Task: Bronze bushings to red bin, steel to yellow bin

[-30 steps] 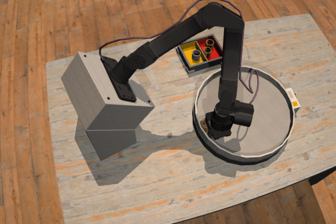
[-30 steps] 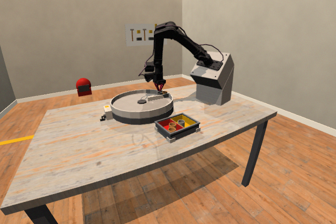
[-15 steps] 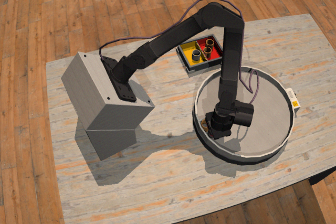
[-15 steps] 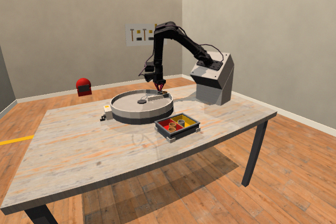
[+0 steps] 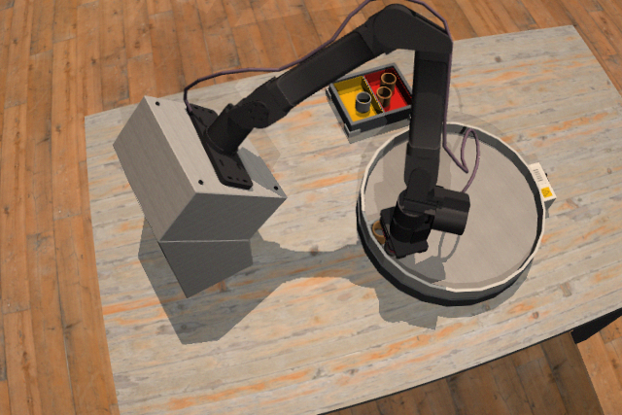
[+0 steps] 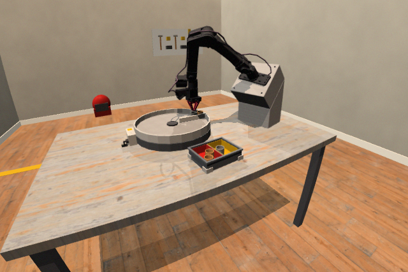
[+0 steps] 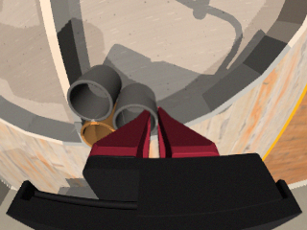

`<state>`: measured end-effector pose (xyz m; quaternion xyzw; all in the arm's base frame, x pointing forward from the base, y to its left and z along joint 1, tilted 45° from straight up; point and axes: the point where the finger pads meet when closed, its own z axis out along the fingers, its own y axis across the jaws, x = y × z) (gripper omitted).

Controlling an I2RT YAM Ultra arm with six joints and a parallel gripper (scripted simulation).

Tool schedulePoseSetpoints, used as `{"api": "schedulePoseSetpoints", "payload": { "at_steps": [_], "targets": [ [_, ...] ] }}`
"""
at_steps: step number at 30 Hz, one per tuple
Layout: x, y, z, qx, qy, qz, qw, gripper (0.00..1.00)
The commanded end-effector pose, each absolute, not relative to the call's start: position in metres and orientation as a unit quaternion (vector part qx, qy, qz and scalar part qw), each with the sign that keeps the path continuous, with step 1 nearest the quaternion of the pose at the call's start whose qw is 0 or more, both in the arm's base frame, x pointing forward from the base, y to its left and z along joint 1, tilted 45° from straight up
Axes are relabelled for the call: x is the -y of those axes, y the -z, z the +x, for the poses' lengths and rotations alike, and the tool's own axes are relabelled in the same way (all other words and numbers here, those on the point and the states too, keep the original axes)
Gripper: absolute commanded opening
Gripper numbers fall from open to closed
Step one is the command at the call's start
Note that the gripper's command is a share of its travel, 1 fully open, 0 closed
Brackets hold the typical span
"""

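Note:
My gripper (image 7: pixel 153 113) is low over the near-left rim of the round turntable, shut on the wall of a steel bushing (image 7: pixel 136 105). A second steel bushing (image 7: pixel 95 91) stands touching it on the left. A bronze bushing (image 7: pixel 96 132) sits just beside them against the rim, and it also shows in the top view (image 5: pixel 377 230). The gripper shows partly hidden under the wrist in that view (image 5: pixel 397 245). The yellow bin (image 5: pixel 354 97) holds one steel bushing (image 5: pixel 362 103). The red bin (image 5: pixel 391 86) holds two bronze bushings (image 5: pixel 385 87).
The turntable has a raised rim all around and a small white control box (image 5: pixel 542 187) on its right side. The grey arm pedestal (image 5: pixel 186 174) stands on the table to the left. The arm's cable (image 5: pixel 466 154) hangs over the turntable.

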<state>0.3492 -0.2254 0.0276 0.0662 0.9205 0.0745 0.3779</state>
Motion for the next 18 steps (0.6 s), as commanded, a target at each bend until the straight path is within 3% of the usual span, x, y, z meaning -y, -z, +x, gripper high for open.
{"api": "schedulePoseSetpoints", "payload": {
  "at_steps": [1,18],
  "targets": [
    [0.226,-0.033,0.345,-0.919,-0.077,0.070,0.381,0.00],
    [0.238,-0.080,0.313,-0.916,-0.063,0.063,0.392,0.00]
  ]
}}
